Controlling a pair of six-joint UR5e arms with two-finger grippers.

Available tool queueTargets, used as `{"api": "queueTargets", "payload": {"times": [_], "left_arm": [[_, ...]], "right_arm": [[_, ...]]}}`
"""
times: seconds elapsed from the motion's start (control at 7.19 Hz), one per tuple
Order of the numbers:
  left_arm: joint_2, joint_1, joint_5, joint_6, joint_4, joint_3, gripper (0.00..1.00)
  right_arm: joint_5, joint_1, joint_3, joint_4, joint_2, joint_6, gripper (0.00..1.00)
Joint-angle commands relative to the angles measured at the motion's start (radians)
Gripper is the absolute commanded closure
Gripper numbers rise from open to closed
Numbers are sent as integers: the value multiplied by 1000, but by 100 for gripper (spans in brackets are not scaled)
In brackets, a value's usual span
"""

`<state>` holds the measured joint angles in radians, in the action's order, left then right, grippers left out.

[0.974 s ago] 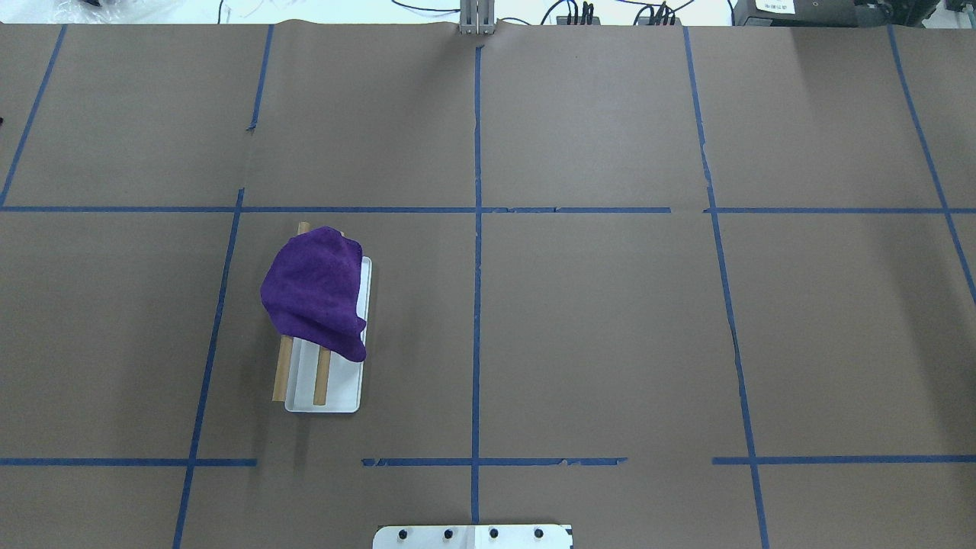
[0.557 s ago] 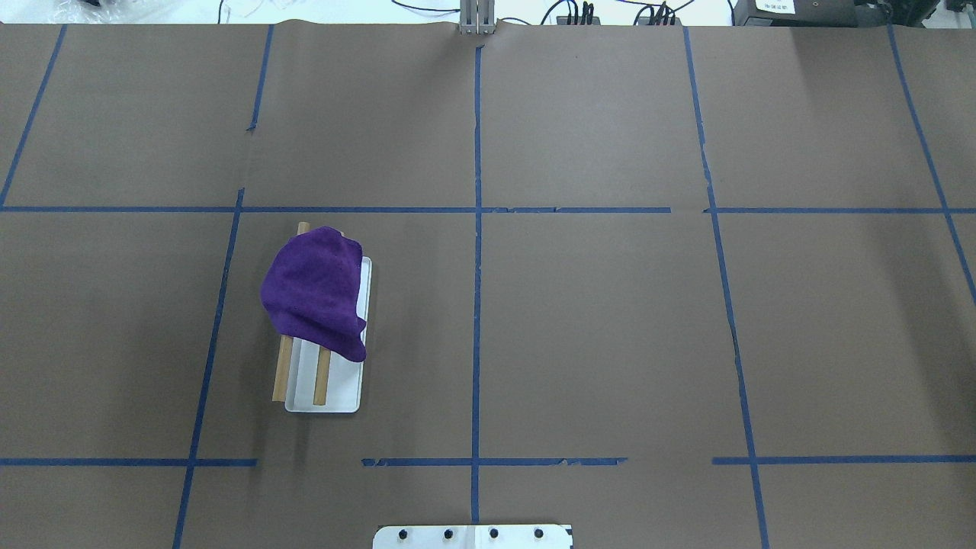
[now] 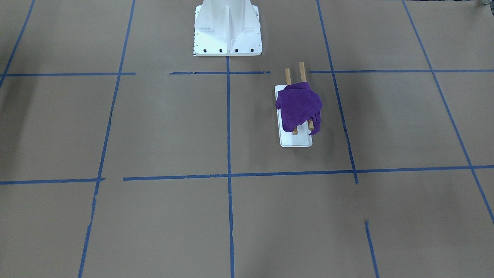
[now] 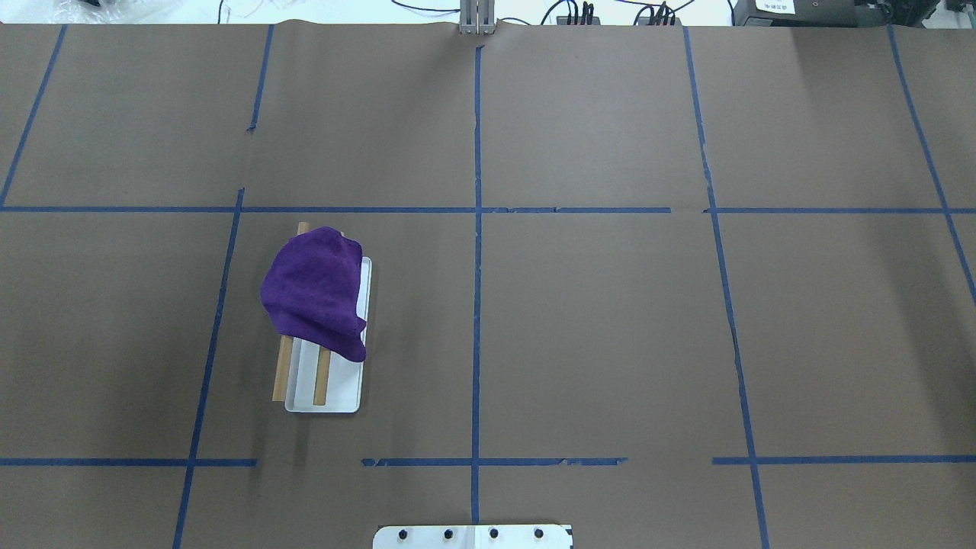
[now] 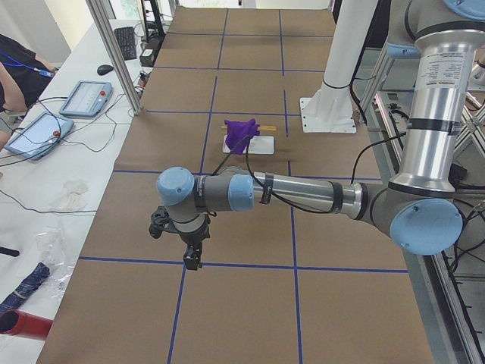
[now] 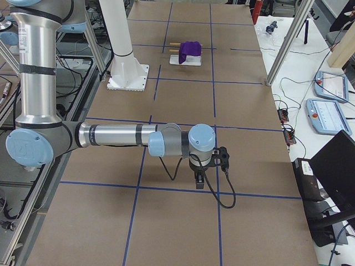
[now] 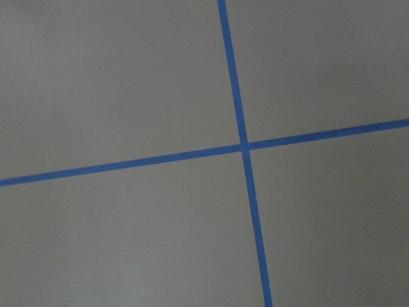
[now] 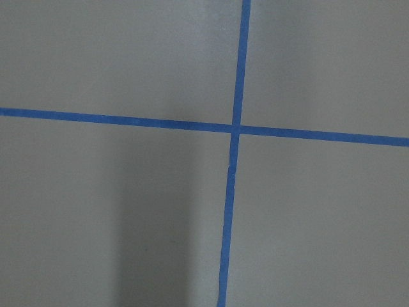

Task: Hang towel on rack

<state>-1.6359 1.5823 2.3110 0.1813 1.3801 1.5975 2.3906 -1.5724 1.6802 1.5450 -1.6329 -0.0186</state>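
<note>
A purple towel [image 4: 316, 293] lies draped over the rack's two wooden dowels [image 4: 282, 377], above the white base [image 4: 339, 396], at the table's left middle. It also shows in the front view [image 3: 298, 104], bunched over both dowels, with the base [image 3: 295, 141] below. My left gripper [image 5: 193, 258] hangs far from the rack over a tape cross, seen only in the left side view. My right gripper [image 6: 199, 180] hangs at the opposite end of the table, seen only in the right side view. I cannot tell whether either is open or shut. The wrist views show only brown paper and tape.
The white bolted pedestal [image 3: 227, 27] stands at the robot's edge of the table. Blue tape lines divide the brown paper cover. Tablets and cables [image 5: 76, 106] lie on the operators' side bench, beyond aluminium posts [image 6: 288, 39].
</note>
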Motion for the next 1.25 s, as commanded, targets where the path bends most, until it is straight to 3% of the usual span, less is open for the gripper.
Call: {"api": "queueTargets", "payload": {"times": [0.0,1.11], "left_arm": [[11,-2,59,-6,2,-5,0],[10,-2,79,-6,24,-5,0]], "right_arm": [[2,0,-2,0,-2,-3,0],[-5,0,-7,0,1,-1,0]]}}
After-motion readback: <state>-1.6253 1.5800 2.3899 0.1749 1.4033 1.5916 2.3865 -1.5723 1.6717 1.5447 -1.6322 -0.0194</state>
